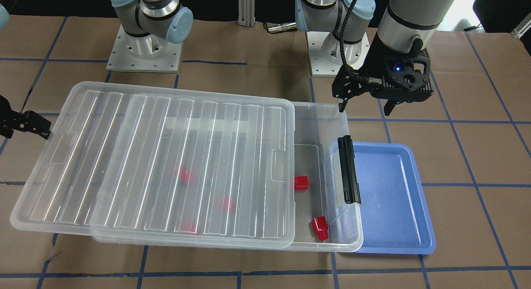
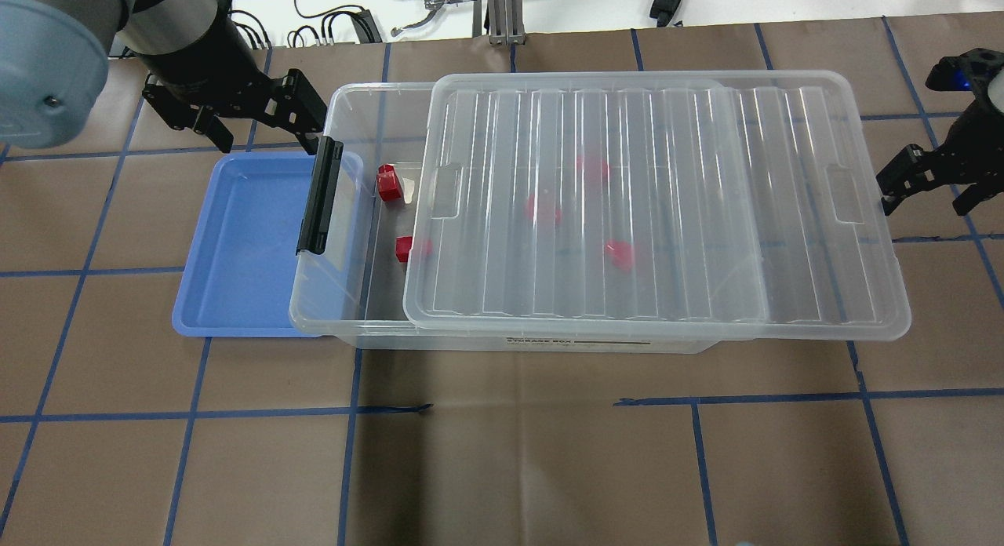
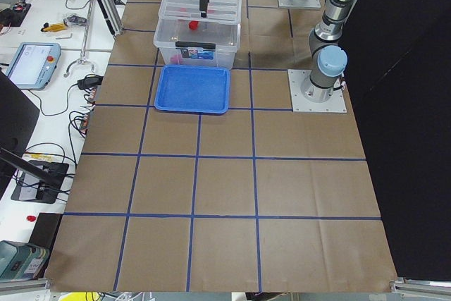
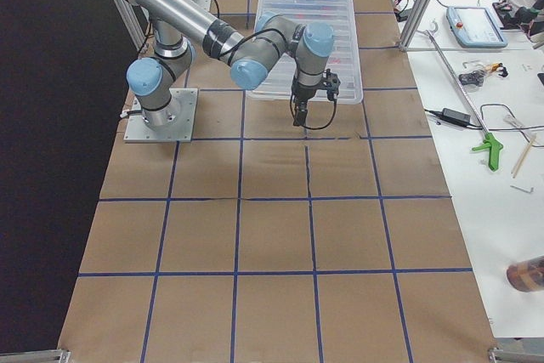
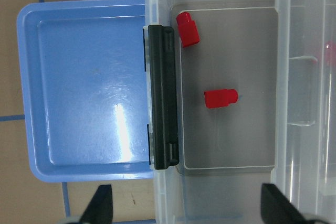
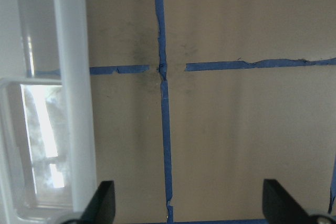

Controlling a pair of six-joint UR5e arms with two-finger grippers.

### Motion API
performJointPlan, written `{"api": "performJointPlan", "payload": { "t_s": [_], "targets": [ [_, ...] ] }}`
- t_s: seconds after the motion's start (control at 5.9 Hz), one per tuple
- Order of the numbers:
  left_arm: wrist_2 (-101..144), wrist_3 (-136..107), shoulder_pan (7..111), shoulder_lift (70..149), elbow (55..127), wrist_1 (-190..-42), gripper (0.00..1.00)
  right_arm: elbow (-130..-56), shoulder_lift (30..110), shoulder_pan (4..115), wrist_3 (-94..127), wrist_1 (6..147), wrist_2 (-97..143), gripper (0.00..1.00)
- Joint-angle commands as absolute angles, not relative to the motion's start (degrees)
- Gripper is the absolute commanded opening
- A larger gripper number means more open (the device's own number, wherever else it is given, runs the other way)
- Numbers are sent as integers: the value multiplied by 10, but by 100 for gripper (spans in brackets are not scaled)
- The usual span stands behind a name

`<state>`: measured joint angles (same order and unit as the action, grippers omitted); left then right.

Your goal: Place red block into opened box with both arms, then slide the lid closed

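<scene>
The clear box (image 2: 345,107) lies across the table with its black latch bar (image 2: 318,193) at the end on my left. The ribbed lid (image 2: 651,209) covers most of it and overhangs the far end, leaving a gap at the latch end. Two red blocks (image 2: 388,183) (image 2: 404,249) lie in that gap, and several more show blurred under the lid. My left gripper (image 2: 267,134) hovers open and empty by the box's latch-end corner; its wrist view looks down on both red blocks (image 5: 187,29) (image 5: 220,98). My right gripper (image 2: 929,194) stands open and empty just beyond the lid's edge (image 6: 73,103).
A blue tray (image 2: 235,248) sits against the latch end of the box, partly tucked under it. Brown paper with blue tape lines (image 2: 518,405) covers the table. Tools and cables lie on the white bench (image 2: 439,1) beyond the table.
</scene>
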<state>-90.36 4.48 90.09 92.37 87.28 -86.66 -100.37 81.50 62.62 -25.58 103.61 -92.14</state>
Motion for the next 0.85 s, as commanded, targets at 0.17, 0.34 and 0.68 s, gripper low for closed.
{"api": "performJointPlan", "payload": {
  "t_s": [0.17, 0.34, 0.68],
  "targets": [
    [-904, 46, 901, 924, 873, -866, 98, -1005, 816, 657, -251, 1040, -920, 100],
    [-904, 46, 901, 924, 873, -866, 98, -1005, 816, 667, -250, 1039, -909, 100],
    [-904, 46, 901, 924, 873, -866, 98, -1005, 816, 686, -230, 1039, -899, 100]
  ]
}}
